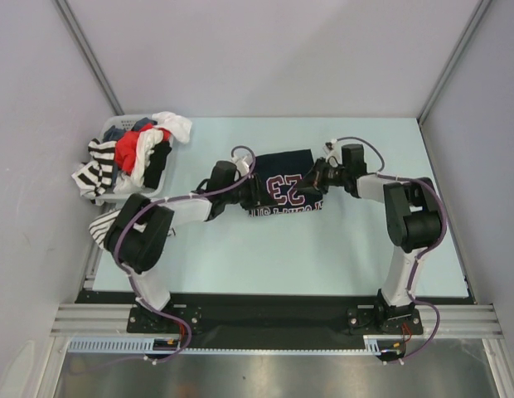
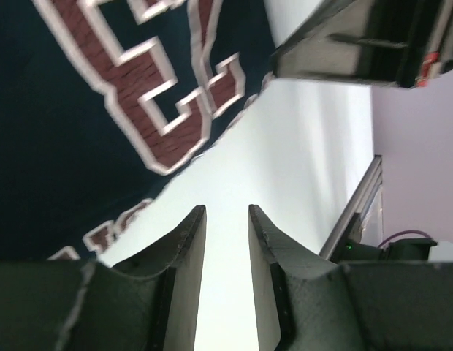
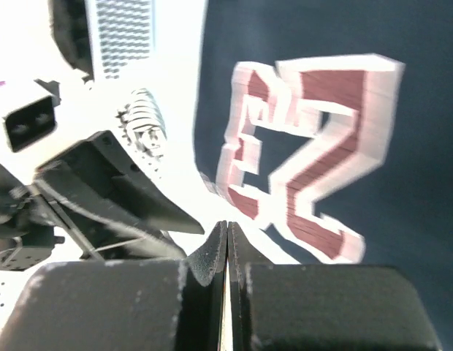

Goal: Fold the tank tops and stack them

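The dark navy jersey tank top (image 1: 282, 189) with the maroon 23 is lying partly folded mid table (image 1: 323, 249), left pincer (image 2: 226, 216) gaping empty, right pincer (image 3: 226, 230) sitting shut, and what's probably the white striped top (image 1: 99, 225) is waiting unfolded at the left edge.

Straight ahead of the left gripper (image 2: 226, 219) lies bare table (image 2: 285, 168), but the right gripper (image 2: 343, 44) stands close beyond it and bars the way (little gap between the two). The navy jersey (image 2: 66, 131) lies flat beneath both. Open table spreads on their near side; a clothes basket (image 1: 114, 124) sits well behind the left gripper.
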Robot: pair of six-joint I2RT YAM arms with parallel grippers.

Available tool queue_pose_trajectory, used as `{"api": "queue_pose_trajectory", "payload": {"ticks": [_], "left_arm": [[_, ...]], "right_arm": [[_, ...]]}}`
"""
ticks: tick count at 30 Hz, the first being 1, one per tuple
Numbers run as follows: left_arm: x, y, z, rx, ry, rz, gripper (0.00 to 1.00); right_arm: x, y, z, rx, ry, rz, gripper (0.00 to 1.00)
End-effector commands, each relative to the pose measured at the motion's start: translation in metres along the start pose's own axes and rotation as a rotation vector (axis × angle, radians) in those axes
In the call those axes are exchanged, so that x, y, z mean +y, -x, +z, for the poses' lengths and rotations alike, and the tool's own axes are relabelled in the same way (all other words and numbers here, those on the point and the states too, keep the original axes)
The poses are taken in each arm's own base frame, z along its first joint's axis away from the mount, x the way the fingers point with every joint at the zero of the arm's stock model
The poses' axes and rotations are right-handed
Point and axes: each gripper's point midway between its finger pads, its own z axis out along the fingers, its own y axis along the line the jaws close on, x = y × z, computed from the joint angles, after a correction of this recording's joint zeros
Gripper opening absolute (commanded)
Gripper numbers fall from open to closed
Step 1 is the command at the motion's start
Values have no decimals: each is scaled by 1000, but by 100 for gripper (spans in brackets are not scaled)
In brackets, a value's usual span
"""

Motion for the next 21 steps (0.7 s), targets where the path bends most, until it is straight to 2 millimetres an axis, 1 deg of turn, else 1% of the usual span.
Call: {"api": "queue_pose_trajectory", "payload": {"ticks": [1, 2, 3, 5, 6, 8, 9, 10, 12, 13, 14, 15, 16, 17, 18, 19, 20, 21], "left_arm": [[-44, 39, -24, -111, -37, 108, 35], [-53, 46, -34, -148, -32, 118, 35], [-51, 47, -40, -167, -9, 113, 35], [-50, 55, -53, -233, 42, 119, 36], [-56, 59, -66, -270, 46, 131, 36], [-50, 63, -78, -316, 97, 129, 36], [-55, 67, -90, -352, 103, 136, 36], [-52, 67, -94, -361, 123, 135, 36], [-48, 72, -104, -395, 157, 141, 37], [-47, 72, -107, -394, 170, 141, 38], [-46, 72, -107, -390, 175, 146, 38], [-47, 74, -106, -383, 171, 148, 38], [-41, 72, -100, -364, 176, 142, 37], [-41, 72, -98, -357, 173, 143, 36], [-39, 72, -95, -350, 174, 143, 35], [-42, 75, -92, -361, 162, 150, 35], [-41, 76, -89, -360, 158, 147, 35], [-41, 78, -87, -364, 150, 147, 35]], "right_arm": [[49, 3, 10, 10, 45, -106, 0], [51, 0, 14, 18, 48, -105, 0], [58, -7, 23, 37, 65, -116, 0], [63, -13, 31, 53, 82, -105, 0], [66, -18, 40, 64, 101, -119, 0], [70, -28, 49, 95, 131, -96, 0], [75, -28, 54, 93, 171, -120, 0], [70, -37, 64, 123, 179, -104, 0], [59, -38, 76, 135, 161, -88, 0], [49, -38, 81, 138, 135, -71, 0], [23, -41, 92, 147, 81, -27, 0], [12, -41, 96, 154, 54, -9, 0], [2, -44, 100, 159, 40, 12, 0], [-12, -48, 104, 173, 26, 46, 0], [-13, -47, 107, 165, 53, 35, 0], [-13, -49, 107, 172, 69, 69, 0], [-10, -49, 107, 178, 91, 69, 0], [-7, -45, 106, 170, 104, 63, 0]]}}
